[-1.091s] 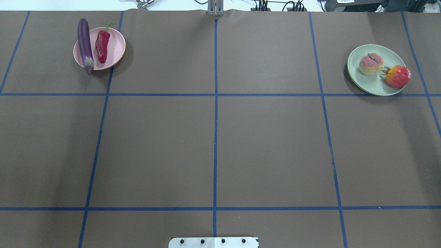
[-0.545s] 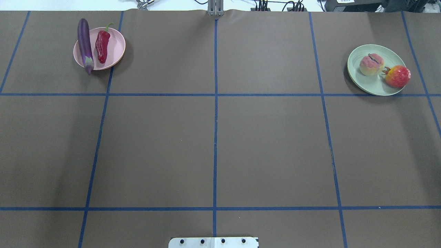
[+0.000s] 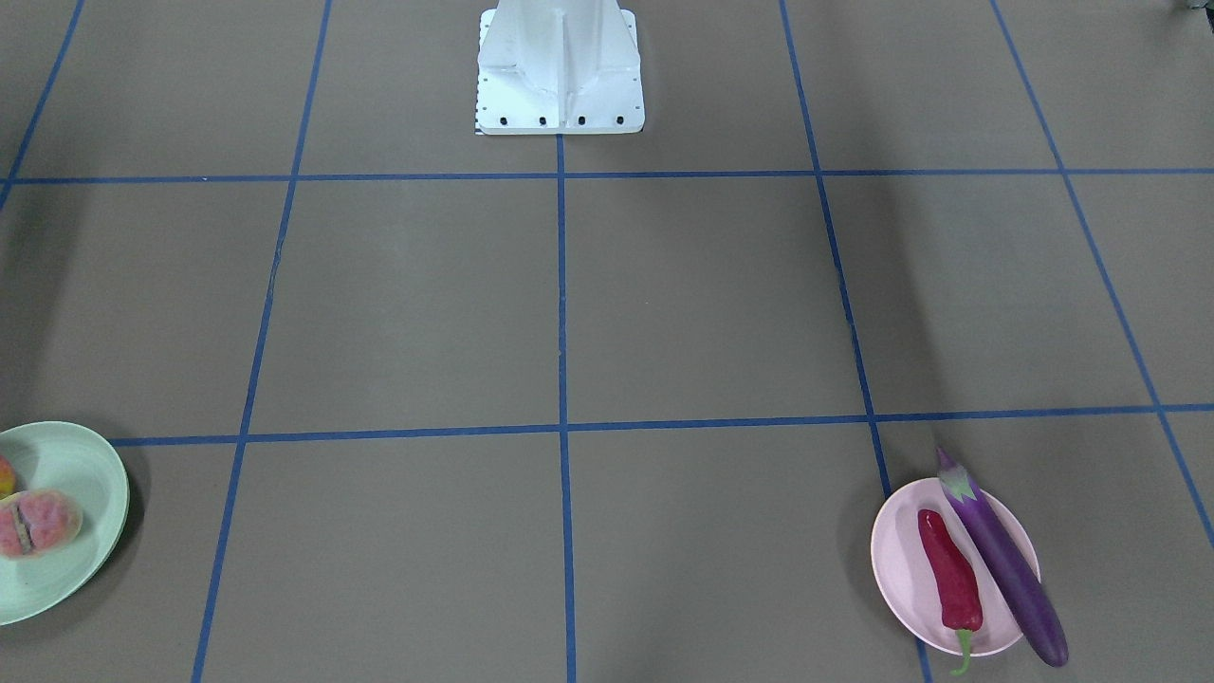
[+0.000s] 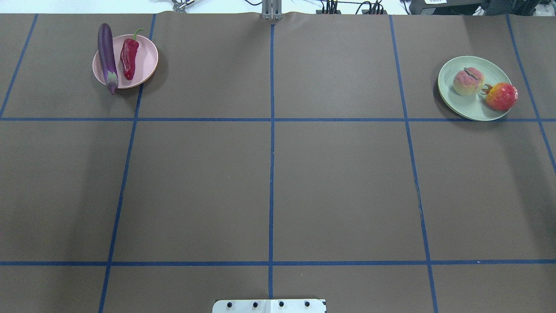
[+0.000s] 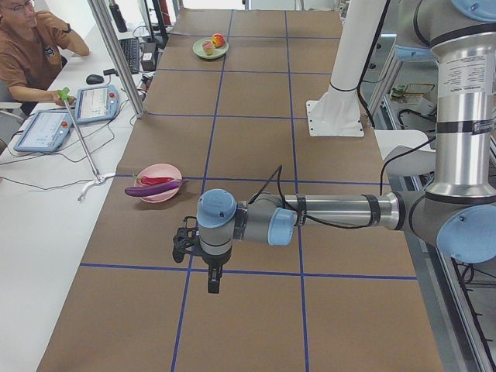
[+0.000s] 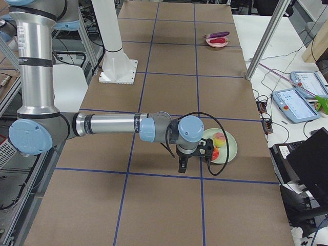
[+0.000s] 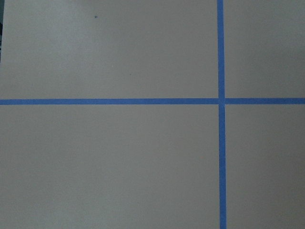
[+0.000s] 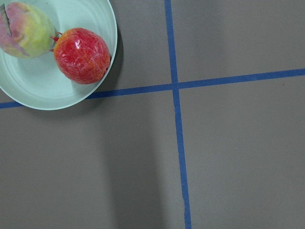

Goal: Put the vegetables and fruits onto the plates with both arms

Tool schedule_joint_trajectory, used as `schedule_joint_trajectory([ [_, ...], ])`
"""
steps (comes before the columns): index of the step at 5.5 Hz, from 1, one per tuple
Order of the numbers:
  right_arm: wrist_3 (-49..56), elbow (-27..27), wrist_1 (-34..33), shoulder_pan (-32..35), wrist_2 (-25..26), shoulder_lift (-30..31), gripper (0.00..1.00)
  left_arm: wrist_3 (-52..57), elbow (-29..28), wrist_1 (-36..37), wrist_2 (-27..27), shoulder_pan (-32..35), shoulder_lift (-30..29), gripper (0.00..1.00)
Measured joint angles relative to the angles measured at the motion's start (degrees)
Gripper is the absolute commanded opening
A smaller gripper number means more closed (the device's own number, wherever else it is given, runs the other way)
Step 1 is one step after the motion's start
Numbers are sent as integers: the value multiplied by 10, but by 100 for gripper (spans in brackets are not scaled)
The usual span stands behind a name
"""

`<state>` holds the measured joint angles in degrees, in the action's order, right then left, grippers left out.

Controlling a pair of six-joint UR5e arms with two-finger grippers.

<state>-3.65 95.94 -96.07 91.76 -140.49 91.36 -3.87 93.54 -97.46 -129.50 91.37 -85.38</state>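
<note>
The pink plate (image 4: 145, 61) at the far left holds the red chili pepper (image 4: 129, 56) and the purple eggplant (image 4: 106, 54), whose ends overhang the rim. On the mint green plate (image 4: 469, 108) at the far right lie the peach (image 4: 468, 81) and the pomegranate-like fruit (image 4: 501, 96), which rests at the rim. The right wrist view looks down on that fruit (image 8: 82, 56) and the plate (image 8: 28, 90). My left gripper (image 5: 181, 245) hangs above the table, short of the pink plate (image 5: 159, 172). Beside the green plate (image 6: 229, 148) hovers my right gripper (image 6: 209, 150). For either gripper I cannot tell whether it is open or shut.
Blue tape lines divide the brown table cover into squares. The white base block (image 3: 560, 66) stands at the robot's edge. A person (image 5: 31, 46) sits at a side desk with tablets (image 5: 93, 105), and a metal pole (image 5: 116, 54) stands at the table's far edge.
</note>
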Motion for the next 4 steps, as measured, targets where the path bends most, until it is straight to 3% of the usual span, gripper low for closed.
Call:
schedule_joint_trajectory([
  [4, -1, 0, -1, 0, 0, 1, 100, 0, -1, -1, -1, 0, 0, 100],
])
